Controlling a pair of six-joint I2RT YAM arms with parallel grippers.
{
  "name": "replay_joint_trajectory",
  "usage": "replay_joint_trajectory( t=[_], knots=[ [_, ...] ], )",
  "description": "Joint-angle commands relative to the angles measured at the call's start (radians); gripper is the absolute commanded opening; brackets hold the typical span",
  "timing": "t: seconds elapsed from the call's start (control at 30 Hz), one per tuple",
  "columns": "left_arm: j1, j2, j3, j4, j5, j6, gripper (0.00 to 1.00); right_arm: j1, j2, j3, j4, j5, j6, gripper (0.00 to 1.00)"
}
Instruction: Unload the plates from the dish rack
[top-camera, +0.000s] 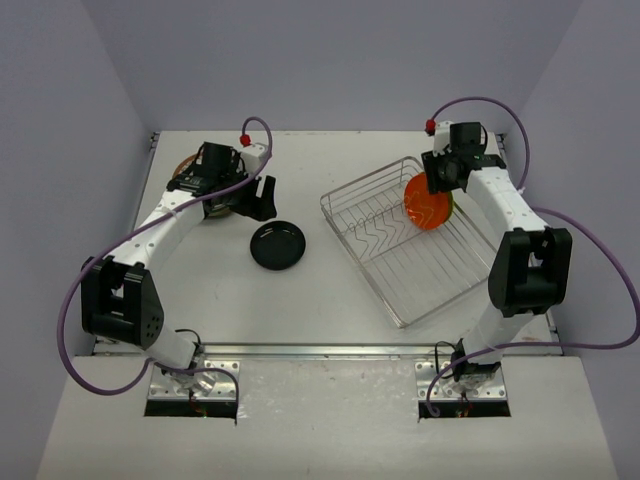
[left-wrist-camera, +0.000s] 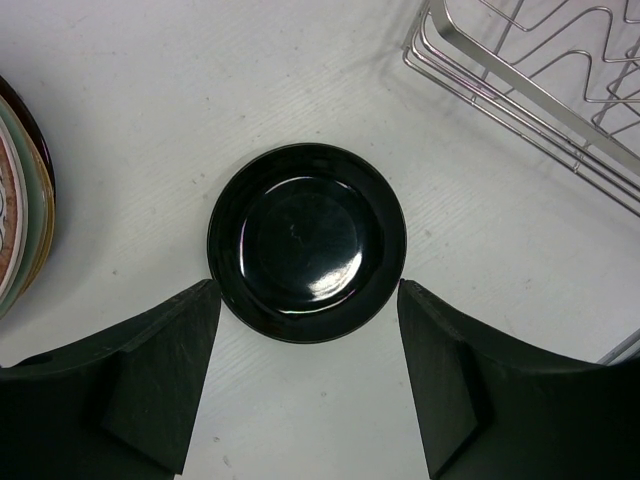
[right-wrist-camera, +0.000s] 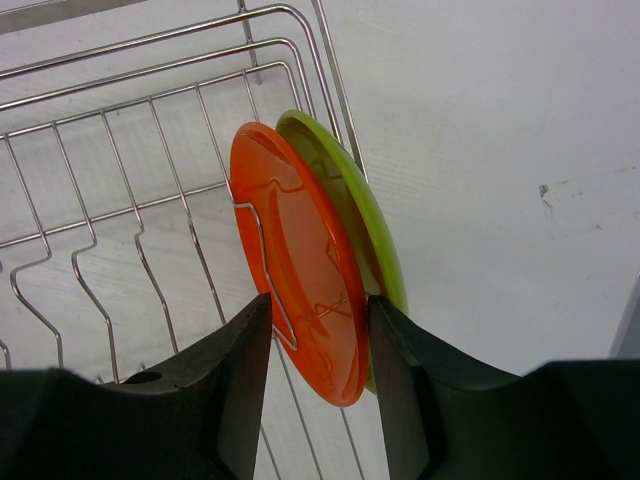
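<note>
The silver wire dish rack (top-camera: 372, 272) sits at the right of the table. An orange plate (right-wrist-camera: 300, 250) stands on edge in it, with a lime green plate (right-wrist-camera: 368, 200) close behind. My right gripper (right-wrist-camera: 318, 300) is part open around the orange plate (top-camera: 428, 205), one finger on each side, the right finger between the two plates. A black plate (left-wrist-camera: 305, 240) lies flat on the table (top-camera: 330, 300), left of the rack. My left gripper (left-wrist-camera: 307, 290) hangs open well above the table, holding nothing.
A stack of plates (left-wrist-camera: 20, 200) lies at the far left, partly under my left wrist (top-camera: 215, 165). A corner of the rack (left-wrist-camera: 530, 90) shows at the upper right of the left wrist view. Purple cables loop around both arms.
</note>
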Motion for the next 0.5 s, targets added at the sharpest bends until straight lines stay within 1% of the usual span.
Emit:
replay_joint_trajectory(
  t=[0.0,0.07,0.23,0.3,0.43,0.47],
  knots=[
    [-0.008,-0.004,0.044,0.019,-0.005,-0.002,0.69,-0.007,-0.037,0.014,0.047,0.042,-0.033,0.44],
    [-0.008,-0.004,0.048,0.017,-0.006,-0.002,0.7,-0.007,-0.028,0.014,0.049,0.047,-0.041,0.43],
    [-0.012,-0.013,0.054,0.014,-0.006,0.0,0.7,-0.007,0.001,0.0,0.044,0.034,-0.056,0.29],
    [-0.01,-0.017,0.056,0.012,-0.007,0.003,0.7,-0.005,0.006,-0.013,0.045,0.031,-0.06,0.27],
    [-0.012,-0.02,0.059,0.01,-0.005,0.004,0.7,-0.005,0.006,-0.036,0.051,0.025,-0.071,0.26],
    [-0.012,-0.02,0.061,0.009,-0.003,0.004,0.7,-0.004,0.006,-0.04,0.052,0.027,-0.074,0.23]
  ],
)
